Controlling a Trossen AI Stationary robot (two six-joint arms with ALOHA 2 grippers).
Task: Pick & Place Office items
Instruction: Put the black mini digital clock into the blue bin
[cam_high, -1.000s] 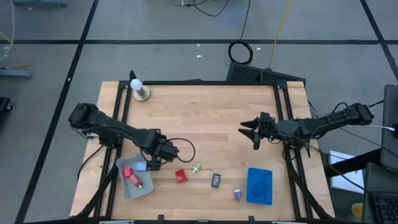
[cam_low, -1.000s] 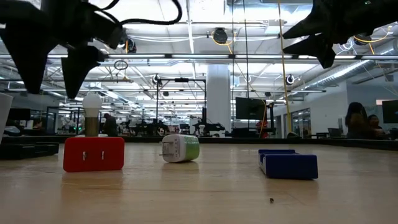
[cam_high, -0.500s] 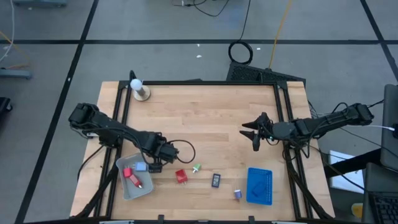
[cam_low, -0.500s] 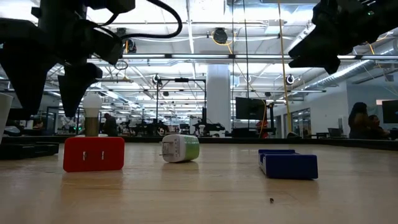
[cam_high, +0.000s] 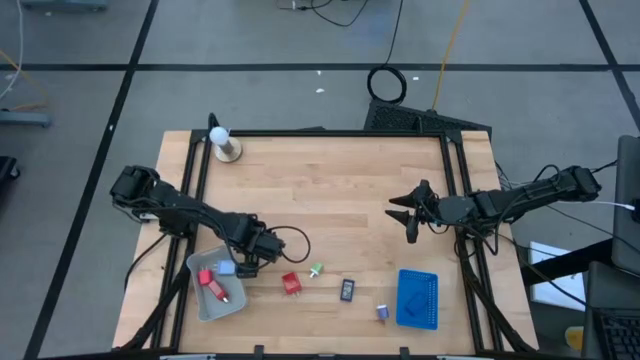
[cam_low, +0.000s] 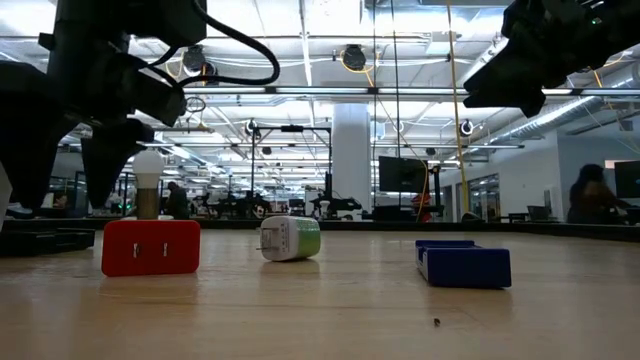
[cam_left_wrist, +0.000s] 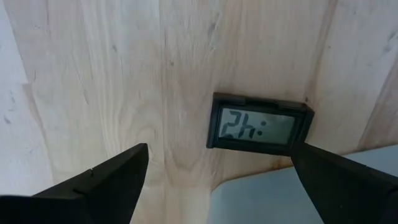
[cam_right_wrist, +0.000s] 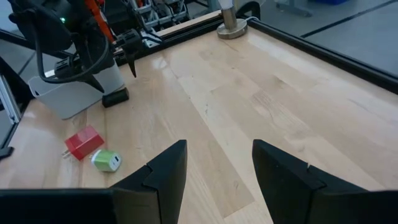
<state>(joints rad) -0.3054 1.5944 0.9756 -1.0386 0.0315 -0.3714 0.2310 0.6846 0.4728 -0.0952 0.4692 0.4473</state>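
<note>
Left wrist view: left gripper (cam_left_wrist: 217, 180) jaws wide over black rectangle (cam_left_wrist: 260, 127) (beside grey tray (cam_high: 205, 302)); right gripper (cam_high: 409, 214) jaws parted, empty

Upside-down digits, roughly "2h:", on the black rectangle's display (cam_left_wrist: 260, 126)

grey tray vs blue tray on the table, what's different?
Position: the grey tray sits at the table's front left, by the open left gripper; the blue tray sits at the front right.
Contents: the grey tray holds two red pieces and a light-blue piece; the blue tray holds nothing.
Pose: the grey tray lies skewed to the table edge; the blue tray lies almost square to it.
Shared: both are rectangular and rest on the wooden table.
</note>
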